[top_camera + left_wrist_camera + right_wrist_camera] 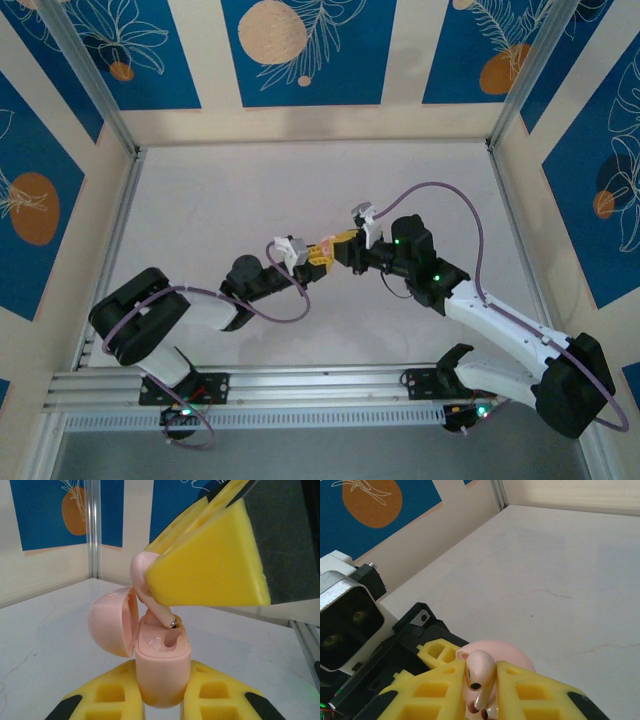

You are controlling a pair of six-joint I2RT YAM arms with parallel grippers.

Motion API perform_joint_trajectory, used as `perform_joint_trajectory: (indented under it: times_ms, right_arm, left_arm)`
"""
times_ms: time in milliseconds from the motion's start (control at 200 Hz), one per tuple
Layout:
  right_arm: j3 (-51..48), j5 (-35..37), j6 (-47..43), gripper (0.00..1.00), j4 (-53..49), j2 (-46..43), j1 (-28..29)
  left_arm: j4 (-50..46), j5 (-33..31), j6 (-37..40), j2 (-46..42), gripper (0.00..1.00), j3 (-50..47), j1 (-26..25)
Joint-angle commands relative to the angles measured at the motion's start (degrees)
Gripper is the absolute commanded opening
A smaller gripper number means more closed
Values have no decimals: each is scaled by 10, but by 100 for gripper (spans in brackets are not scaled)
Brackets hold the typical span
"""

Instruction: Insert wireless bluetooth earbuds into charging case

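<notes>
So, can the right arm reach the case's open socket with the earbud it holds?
Probably yes: the case lid stands open, the socket looks empty, and the earbud has its stem tip right at it, nothing between.

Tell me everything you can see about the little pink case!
The case is pale pink, glossy like smooth plastic, and rounded like an egg. It stands upright above the table, squeezed between the yellow fingers of the left pincer. Its domed lid is hinged open to one side. In its top, one empty socket shows. A matching pink earbud with a silver tip pokes down at that opening.
</notes>
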Motion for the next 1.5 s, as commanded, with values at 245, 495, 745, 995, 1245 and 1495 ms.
perform_joint_trajectory:
  times_ms: [245, 495, 745, 995, 1245, 1495]
  right_arm:
    - [6, -17, -27, 20, -39, 23, 6]
    - [16, 23, -57, 20, -75, 24, 29]
    - [22, 39, -65, 21, -84, 24, 41]
    - [30, -14, -20, 21, -98, -7, -5]
    - [38, -63, 22, 21, -193, -26, -51]
    - [39, -59, 99, 20, -332, 16, -72]
  left_arm:
    - [48, -1, -16, -13, 15, 14, 14]
    - [47, -2, -15, -17, 15, 14, 14]
    - [47, -1, -12, -13, 15, 15, 15]
    - [40, -9, 49, 1, 14, -11, 15]
    - [16, -32, 133, 0, 13, -49, 15]
    - [-73, -50, 184, -48, 14, -65, 15]
